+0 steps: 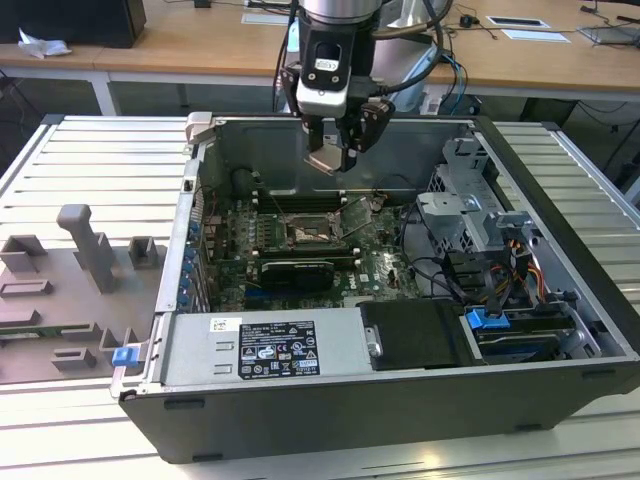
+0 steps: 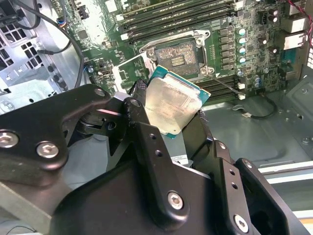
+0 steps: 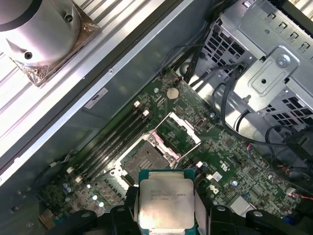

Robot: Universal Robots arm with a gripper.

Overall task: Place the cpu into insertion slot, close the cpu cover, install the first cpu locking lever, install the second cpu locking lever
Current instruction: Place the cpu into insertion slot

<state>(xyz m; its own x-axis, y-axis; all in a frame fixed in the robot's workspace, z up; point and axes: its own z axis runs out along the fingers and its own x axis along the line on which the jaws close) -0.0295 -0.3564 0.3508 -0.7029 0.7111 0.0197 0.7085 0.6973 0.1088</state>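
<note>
- Gripper: fingers clamped on the cpu, held above the open case.
- Slot: uncovered, below the cpu.
- Cover: raised beside the slot.

— What sort of place is this?
— A robotics lab: an arm over an open PC case on a slatted metal bench, grey jigs alongside, wooden desks behind.

Pale wooden desks bearing papers stand behind the ribbed metal worktable.
</note>
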